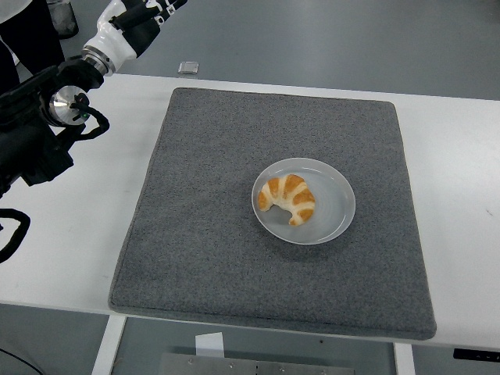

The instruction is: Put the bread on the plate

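Observation:
A golden croissant (287,198) lies on the pale round plate (331,211), a little left of the plate's middle. The plate sits on the grey mat (211,203), right of its centre. My left arm comes in from the left edge and rises to the top left corner, far from the plate. Its hand (144,12) is partly cut off by the top edge, fingers relaxed and holding nothing. The right arm is out of view.
A small square object (187,67) lies on the floor beyond the table's far edge. White tabletop (461,172) shows on both sides of the mat. A person's dark clothing (31,31) shows at the top left corner.

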{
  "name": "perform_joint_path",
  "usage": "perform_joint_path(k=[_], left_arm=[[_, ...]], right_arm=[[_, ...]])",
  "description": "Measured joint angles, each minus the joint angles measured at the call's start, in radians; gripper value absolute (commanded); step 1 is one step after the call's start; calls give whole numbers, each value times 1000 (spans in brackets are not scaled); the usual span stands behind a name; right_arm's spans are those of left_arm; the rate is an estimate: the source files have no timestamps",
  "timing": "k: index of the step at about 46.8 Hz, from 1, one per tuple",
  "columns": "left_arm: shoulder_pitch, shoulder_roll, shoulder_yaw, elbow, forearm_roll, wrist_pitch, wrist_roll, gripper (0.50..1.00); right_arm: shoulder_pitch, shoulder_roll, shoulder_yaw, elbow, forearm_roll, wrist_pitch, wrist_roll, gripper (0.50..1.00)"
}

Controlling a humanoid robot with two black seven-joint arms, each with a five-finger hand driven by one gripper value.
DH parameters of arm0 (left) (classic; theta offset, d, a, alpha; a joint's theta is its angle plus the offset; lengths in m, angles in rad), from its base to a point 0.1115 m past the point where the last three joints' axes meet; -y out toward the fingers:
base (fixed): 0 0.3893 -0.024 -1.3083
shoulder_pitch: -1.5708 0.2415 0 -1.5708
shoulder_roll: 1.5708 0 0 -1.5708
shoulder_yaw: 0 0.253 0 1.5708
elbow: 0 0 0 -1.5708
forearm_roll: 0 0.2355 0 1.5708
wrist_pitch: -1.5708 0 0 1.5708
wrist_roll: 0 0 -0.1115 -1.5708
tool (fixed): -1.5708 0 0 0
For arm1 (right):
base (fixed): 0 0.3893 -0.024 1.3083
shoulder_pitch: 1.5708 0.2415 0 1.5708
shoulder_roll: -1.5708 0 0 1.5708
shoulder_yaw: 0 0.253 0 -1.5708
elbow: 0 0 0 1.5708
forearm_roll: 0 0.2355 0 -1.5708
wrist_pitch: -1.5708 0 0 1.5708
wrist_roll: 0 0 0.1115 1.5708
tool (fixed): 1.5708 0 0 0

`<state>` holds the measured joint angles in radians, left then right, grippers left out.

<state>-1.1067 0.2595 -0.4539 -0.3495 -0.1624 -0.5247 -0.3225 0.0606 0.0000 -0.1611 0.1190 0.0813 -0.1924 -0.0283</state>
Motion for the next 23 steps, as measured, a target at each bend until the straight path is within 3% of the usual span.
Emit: perform_joint_path(k=[23], left_arm=[[30, -60, 38, 14, 9, 8, 0, 992]], right_arm=[[0, 0, 0, 1, 0, 0, 0, 952]])
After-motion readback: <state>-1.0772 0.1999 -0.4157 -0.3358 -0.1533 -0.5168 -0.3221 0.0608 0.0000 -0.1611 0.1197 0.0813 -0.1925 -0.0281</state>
